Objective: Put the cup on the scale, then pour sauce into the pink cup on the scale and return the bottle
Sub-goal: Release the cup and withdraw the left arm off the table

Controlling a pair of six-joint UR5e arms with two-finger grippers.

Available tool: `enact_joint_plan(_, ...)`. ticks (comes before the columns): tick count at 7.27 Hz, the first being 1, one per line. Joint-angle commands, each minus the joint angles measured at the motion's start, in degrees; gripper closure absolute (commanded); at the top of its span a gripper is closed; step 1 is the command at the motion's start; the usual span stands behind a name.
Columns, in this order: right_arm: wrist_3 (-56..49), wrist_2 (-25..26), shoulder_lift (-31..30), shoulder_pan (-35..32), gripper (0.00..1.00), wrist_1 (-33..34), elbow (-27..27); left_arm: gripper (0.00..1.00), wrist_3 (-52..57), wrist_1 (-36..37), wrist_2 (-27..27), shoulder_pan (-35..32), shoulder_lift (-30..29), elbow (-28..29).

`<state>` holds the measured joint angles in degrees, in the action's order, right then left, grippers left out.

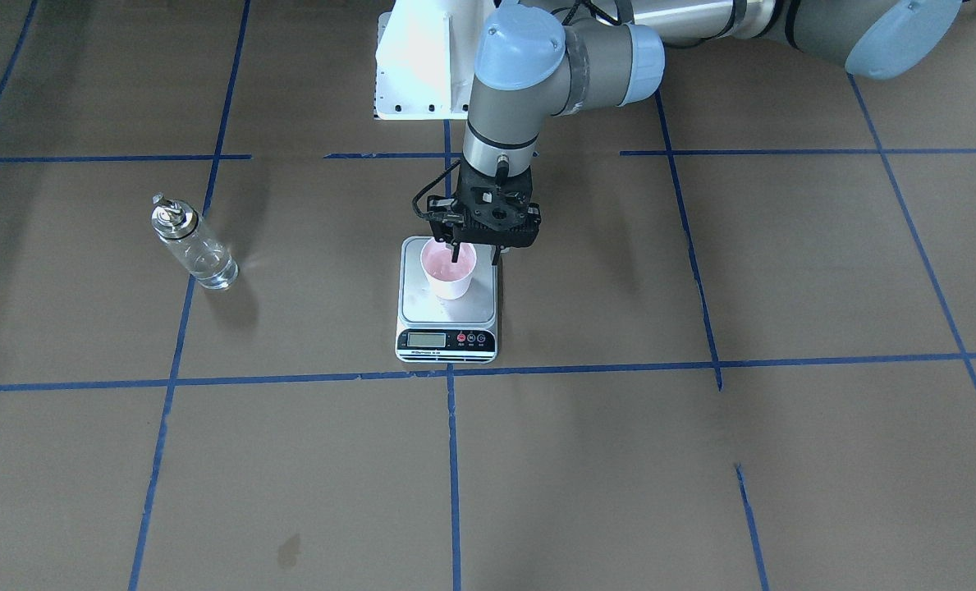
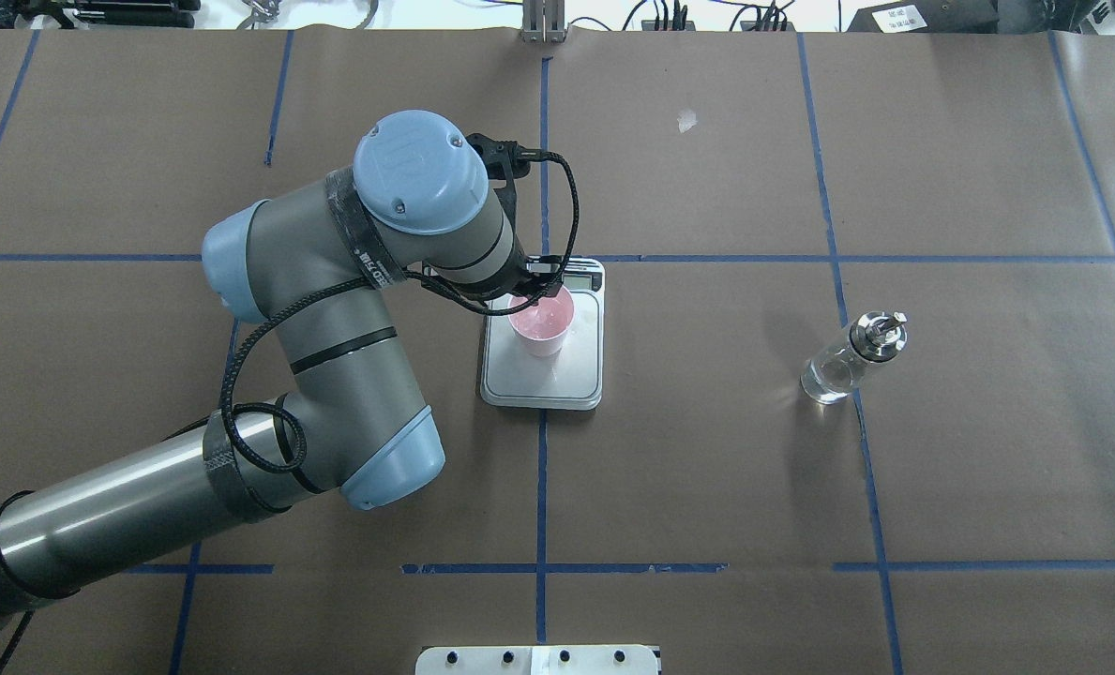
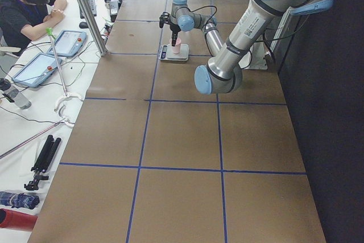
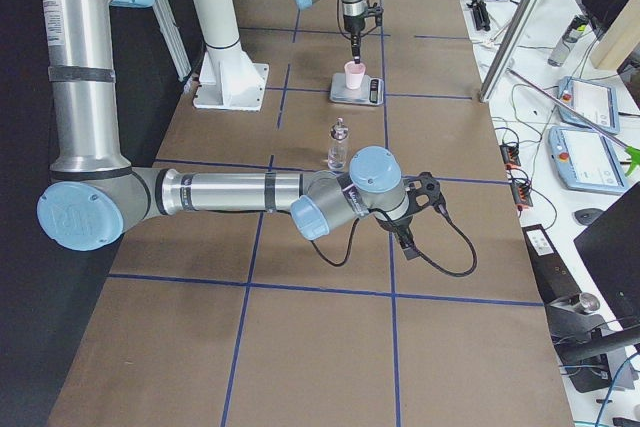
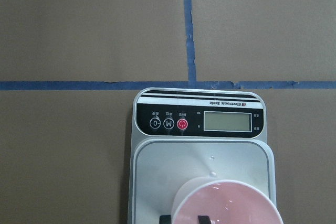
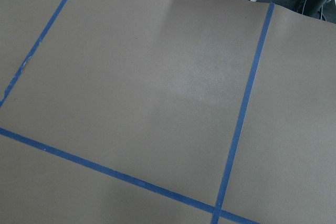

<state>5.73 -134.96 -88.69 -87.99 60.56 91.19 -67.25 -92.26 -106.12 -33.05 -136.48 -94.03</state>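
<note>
The pale pink cup [image 1: 448,275] stands upright on the silver scale [image 1: 446,338], towards its back half. It looks empty in the left wrist view [image 5: 226,205]. My left gripper [image 1: 476,261] hangs over the cup with its jaws a little apart. One finger [image 5: 202,219] is inside the cup and the other [image 5: 165,219] is just outside the rim. The clear glass bottle [image 2: 848,361] with its metal spout stands alone on the table to the scale's right. My right gripper [image 4: 408,232] is high over bare table, well away from the bottle; I cannot tell whether it is open or shut.
Brown paper with blue tape lines covers the table [image 2: 707,469]. The white robot base plate [image 1: 422,74] is behind the scale. A few small drops lie on the scale platform [image 5: 212,174]. An operator sits past the far edge [image 3: 28,4].
</note>
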Motion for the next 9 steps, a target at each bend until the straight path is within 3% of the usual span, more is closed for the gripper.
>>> enact_joint_plan(1, 0.42, -0.04, 0.01, 0.01, 0.0, 0.0, 0.13, 0.0, 4.64, 4.86, -0.22, -2.09, 1.47, -6.73)
enact_joint_plan(4, 8.3, -5.2, 0.1, 0.53, 0.0, -0.26, 3.89, 0.0, 19.03, 15.33, -0.4, -8.84, 11.28, -23.08)
enact_joint_plan(6, 24.33, -4.61, -0.16, 6.56, 0.0, -0.09, 12.91, 0.0, 34.39, 16.76, -1.88, -17.52, 17.44, -25.14)
enact_joint_plan(7, 29.81, -3.74, -1.12, 9.73, 0.0, -0.09, 17.31, 0.0, 45.0, 16.58, -5.11, -23.92, 21.47, -25.49)
enact_joint_plan(9, 43.68, 2.31, -3.93, 18.25, 0.0, 0.09, 28.12, 0.0, 65.77, 16.5, -12.76, -41.13, 30.61, -24.8)
